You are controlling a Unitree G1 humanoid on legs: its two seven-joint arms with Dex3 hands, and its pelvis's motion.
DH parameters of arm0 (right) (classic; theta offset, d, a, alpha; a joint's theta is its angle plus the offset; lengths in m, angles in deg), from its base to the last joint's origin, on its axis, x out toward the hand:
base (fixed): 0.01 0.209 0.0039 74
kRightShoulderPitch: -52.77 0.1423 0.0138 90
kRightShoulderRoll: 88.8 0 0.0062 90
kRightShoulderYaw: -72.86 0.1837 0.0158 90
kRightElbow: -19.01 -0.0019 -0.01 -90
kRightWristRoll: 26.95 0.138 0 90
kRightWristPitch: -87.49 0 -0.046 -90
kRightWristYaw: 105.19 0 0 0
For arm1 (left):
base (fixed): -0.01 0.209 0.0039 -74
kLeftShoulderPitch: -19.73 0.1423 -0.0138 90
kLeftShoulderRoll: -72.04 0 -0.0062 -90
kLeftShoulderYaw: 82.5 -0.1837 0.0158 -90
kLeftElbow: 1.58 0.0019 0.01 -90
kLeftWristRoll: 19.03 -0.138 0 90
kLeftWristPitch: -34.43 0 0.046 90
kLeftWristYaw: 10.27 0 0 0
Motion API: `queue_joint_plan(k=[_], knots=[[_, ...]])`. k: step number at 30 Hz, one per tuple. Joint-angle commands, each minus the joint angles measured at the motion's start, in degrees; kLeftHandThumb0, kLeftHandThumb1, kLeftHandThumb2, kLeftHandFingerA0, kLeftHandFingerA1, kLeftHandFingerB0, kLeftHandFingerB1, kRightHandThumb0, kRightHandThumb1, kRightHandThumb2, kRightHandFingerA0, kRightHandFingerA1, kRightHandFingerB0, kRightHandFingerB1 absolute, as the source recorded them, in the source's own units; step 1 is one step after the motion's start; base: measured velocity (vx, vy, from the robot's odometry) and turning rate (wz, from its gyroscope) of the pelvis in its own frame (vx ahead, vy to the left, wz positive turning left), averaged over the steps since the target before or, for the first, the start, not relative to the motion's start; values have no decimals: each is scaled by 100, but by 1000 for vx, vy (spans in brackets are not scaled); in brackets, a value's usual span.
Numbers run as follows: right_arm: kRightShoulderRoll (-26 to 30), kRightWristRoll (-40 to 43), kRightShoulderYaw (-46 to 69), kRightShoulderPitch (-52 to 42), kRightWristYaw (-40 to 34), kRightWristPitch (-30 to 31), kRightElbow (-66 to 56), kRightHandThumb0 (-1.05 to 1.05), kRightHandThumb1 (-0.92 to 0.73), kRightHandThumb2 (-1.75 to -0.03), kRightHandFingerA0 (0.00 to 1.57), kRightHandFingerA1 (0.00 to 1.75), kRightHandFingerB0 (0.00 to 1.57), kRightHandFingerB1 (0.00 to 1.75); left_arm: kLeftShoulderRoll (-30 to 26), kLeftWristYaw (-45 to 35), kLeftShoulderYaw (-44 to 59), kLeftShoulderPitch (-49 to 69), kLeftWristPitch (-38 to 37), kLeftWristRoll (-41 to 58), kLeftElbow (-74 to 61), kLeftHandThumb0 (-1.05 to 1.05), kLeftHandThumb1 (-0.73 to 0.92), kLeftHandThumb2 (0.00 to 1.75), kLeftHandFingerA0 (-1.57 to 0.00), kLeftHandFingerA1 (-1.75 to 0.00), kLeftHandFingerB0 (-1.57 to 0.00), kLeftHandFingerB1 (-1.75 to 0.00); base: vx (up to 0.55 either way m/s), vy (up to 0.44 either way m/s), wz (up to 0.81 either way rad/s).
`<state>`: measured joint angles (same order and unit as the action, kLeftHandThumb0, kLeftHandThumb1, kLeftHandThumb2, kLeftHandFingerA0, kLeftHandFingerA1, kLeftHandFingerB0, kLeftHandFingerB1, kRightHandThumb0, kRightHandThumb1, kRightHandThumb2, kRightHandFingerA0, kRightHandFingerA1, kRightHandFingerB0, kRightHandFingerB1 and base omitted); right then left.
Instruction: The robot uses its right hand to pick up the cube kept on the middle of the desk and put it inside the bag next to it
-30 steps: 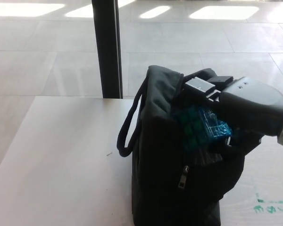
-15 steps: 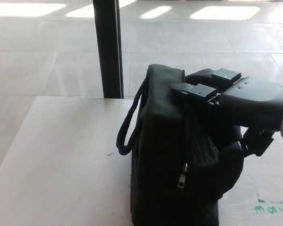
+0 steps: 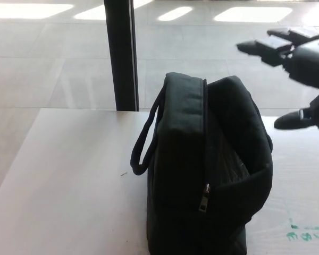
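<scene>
Black fabric fills the nearest part of the head view: a soft-sided bag point(image 3: 207, 175) stands upright on the pale desk point(image 3: 69, 180), its base running off the bottom edge of the picture. A metal zipper pull point(image 3: 204, 197) hangs on its near face at the foot of a zip line that climbs to the top of the bag, and 1 looped carry handle point(image 3: 143, 146) droops off its left side, the bottom of the loop hanging well above the desktop. The bag's mouth gapes on the right side, showing quilted dark lining point(image 3: 236, 159); the cube does not show anywhere on the desk, and the dark inside of the bag hides whatever lies in it, so its place cannot be told from this view. At the bottom right, green scribble marks point(image 3: 305, 232) stain the desk surface beside the bag. Farther back and higher, the right hand point(image 3: 297, 69) hangs in the air above and to the right of the bag, clear of it, with its 2 upper fingers point(image 3: 266, 48) stretched out toward the left and its thumb point(image 3: 295, 121) spread well below them; it holds nothing. Beyond the desk's far edge, a black vertical post point(image 3: 121, 53) rises from a pale tiled floor point(image 3: 53, 53) streaked with bright patches of light.
</scene>
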<state>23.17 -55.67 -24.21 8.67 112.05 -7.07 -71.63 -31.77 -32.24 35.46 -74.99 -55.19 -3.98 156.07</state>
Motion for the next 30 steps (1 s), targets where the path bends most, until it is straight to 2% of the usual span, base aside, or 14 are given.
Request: queue_joint_plan(k=[1,9,12,13,15,17,18,19,22,23,24,28,29,30], knots=[[97,634,831,-168,-273,312,9,-73,-65,-59,0,42,12,32,-131,-4,14,48,-77,35,25,-94,3,109,-42,-113,-12,-94,0,0,0],[238,1004,1845,-1234,-325,600,-340,-65,-61,-60,6,36,17,28,-106,16,46,91,-80,66,11,-105,5,113,-41,-118,-10,-98,0,0,0],[100,1321,2606,-2185,-582,490,-358,-35,-42,-97,4,54,0,48,-79,23,31,104,-110,51,33,-100,4,110,-42,-115,-12,-96,0,0,0],[114,1348,2826,-2518,-698,242,-261,-66,-50,-80,6,48,7,39,-70,33,19,100,-120,39,32,-102,5,112,-40,-115,-10,-96,0,0,0],[38,1336,3011,-2783,-772,455,-346,-61,-63,-60,10,34,15,26,-75,36,35,80,-94,55,46,-103,4,111,-40,-116,-13,-98,0,0,0],[-194,1471,3425,-3304,-898,671,-377,-65,-47,-80,4,41,8,36,-73,7,41,97,-68,72,-1,-103,2,111,-41,-117,-12,-98,0,0,0],[-304,1493,3678,-3694,-1066,488,-225,-65,-65,-61,9,33,14,24,-68,12,47,100,-54,82,-22,-105,4,112,-41,-118,-10,-98,0,0,0],[-427,1433,3880,-4061,-1299,311,-35,-71,-48,-84,4,43,8,37,-68,15,47,107,-72,78,-15,-105,4,112,-40,-117,-11,-98,0,0,0],[-761,1437,4270,-4724,-1813,16,513,-75,-49,-86,4,40,10,40,-71,43,58,96,-44,84,11,-105,3,111,-43,-119,-13,-99,0,0,0],[-817,1437,4311,-4797,-1904,-34,573,-38,-33,-94,3,53,0,49,-73,39,45,102,-59,70,6,-105,5,113,-40,-117,-11,-98,0,0,0],[-985,1440,4406,-4946,-2108,20,733,-78,-50,-87,5,42,10,37,-70,41,51,83,-70,77,2,-105,5,113,-41,-118,-12,-99,0,0,0],[-1385,1367,4618,-5334,-2935,-384,1524,-77,-52,-91,3,43,7,37,-53,55,32,64,-93,58,5,-105,2,111,-52,-124,-17,-102,0,0,0],[-1482,1454,4690,-5350,-3056,-436,1764,-75,-67,-61,3,49,10,33,-30,41,47,61,-83,76,44,-105,3,111,-46,-120,-13,-99,0,0,0],[-1578,1433,4716,-5403,-3197,-422,1820,-74,-52,-87,3,56,3,40,-35,21,37,62,-92,65,59,-92,3,108,-43,-112,-14,-93,0,0,0]])
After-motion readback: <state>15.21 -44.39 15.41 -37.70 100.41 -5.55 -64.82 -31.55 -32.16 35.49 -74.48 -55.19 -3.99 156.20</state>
